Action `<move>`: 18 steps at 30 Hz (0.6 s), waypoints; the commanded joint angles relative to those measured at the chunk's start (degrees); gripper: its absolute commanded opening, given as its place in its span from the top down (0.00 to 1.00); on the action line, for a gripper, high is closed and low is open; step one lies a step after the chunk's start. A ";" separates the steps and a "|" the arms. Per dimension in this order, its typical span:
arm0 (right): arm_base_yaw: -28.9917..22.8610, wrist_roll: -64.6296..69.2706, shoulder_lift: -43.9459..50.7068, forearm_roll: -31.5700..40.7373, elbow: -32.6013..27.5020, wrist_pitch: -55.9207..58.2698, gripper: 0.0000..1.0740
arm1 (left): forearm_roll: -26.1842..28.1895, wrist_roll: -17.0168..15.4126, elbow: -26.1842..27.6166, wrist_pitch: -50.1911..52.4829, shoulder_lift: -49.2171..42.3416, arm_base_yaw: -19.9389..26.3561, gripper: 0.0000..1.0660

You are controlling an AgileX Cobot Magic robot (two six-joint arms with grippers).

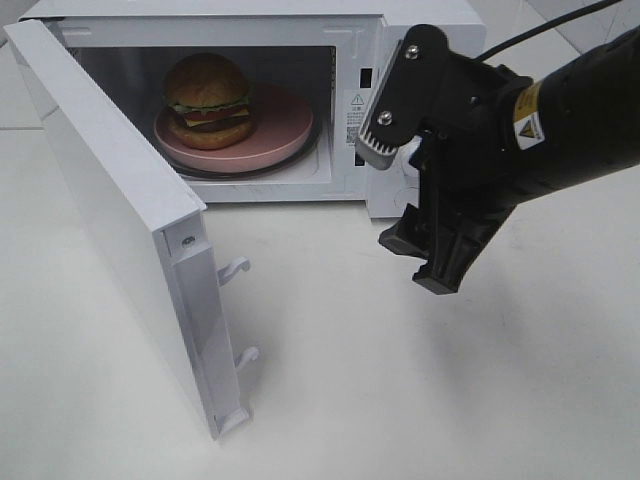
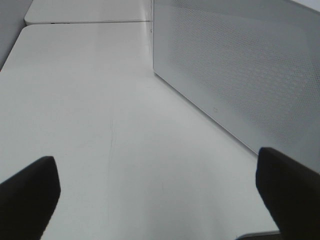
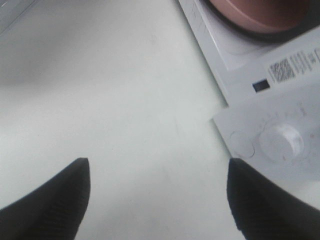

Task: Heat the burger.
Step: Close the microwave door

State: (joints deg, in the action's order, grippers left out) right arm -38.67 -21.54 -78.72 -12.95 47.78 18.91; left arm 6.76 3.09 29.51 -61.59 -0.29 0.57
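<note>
My right gripper [image 1: 405,200] hangs at the right of centre in the high view, its jaws apart with nothing between them. It sits just in front of the microwave's control panel [image 1: 385,100]. My right wrist camera shows both dark fingertips [image 3: 55,200] spread over bare table, with the round control knob [image 3: 282,140] close by. My left gripper [image 2: 155,200] is out of the high view. Its own camera shows the jaws wide apart and empty over the table, near the perforated outer face [image 2: 235,75] of the microwave's open door.

Further out, the burger [image 1: 208,100] sits on the pink plate [image 1: 285,130] inside the cavity of the white microwave [image 1: 250,8], in the upper left of the high view. The plate rests on the dark turntable. The door [image 1: 110,200] stands swung open toward the lower left, latch hooks showing.

I judge the loading done: the burger is where it needs to be and neither hand holds anything. What is left is to swing the door shut, then set the knob to start the heating.
</note>
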 commanded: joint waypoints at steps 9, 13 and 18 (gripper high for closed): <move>0.00 17.42 10.20 0.29 -0.23 17.65 0.28 | 0.46 -0.06 0.06 0.52 -0.97 -0.29 0.06; 0.00 20.00 15.76 0.34 -0.23 25.61 0.28 | 0.46 -0.06 0.06 0.52 -0.97 -0.29 0.06; 0.00 21.20 21.66 0.34 -0.23 30.83 0.29 | 0.46 -0.06 0.06 0.52 -0.97 -0.29 0.06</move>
State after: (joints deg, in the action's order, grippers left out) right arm -38.67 -1.26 -60.22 -12.83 47.78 46.52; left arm 6.76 3.09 29.51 -61.59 -0.29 0.57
